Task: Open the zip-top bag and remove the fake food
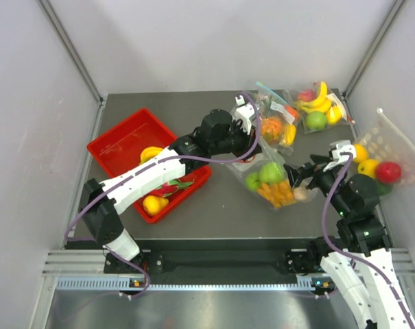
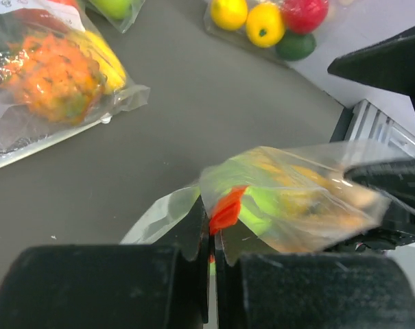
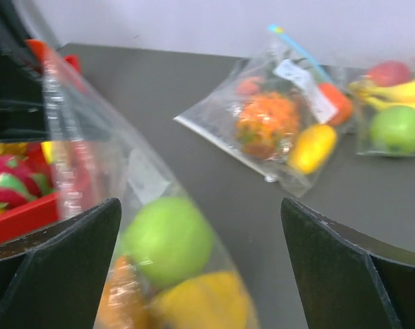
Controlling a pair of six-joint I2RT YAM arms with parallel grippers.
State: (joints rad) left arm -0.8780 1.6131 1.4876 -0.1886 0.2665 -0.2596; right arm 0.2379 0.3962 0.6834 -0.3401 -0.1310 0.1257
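Note:
The zip-top bag (image 1: 269, 179) hangs in the air right of the table's middle, and its orange-red zip strip (image 2: 228, 209) is bunched at the mouth. My left gripper (image 2: 212, 236) is shut on that strip; in the top view the left gripper (image 1: 233, 152) reaches over the bag's upper-left corner. Fake food shows through the plastic: a green apple (image 3: 167, 240), a yellow piece (image 3: 200, 301) and orange segments (image 1: 277, 195). My right gripper (image 3: 200, 205) stands wide open beside the bag's other end, and its fingers do not press on it. In the top view the right gripper (image 1: 304, 177) sits at the bag's right edge.
A red tray (image 1: 125, 147) at the left holds a pink dragon fruit (image 3: 8, 181) and yellow pieces. Behind lie a bag with a pale blue zip (image 1: 276, 127) and a banana bag (image 1: 317, 106). A mesh bag of fruit (image 1: 375, 164) rests at the right wall.

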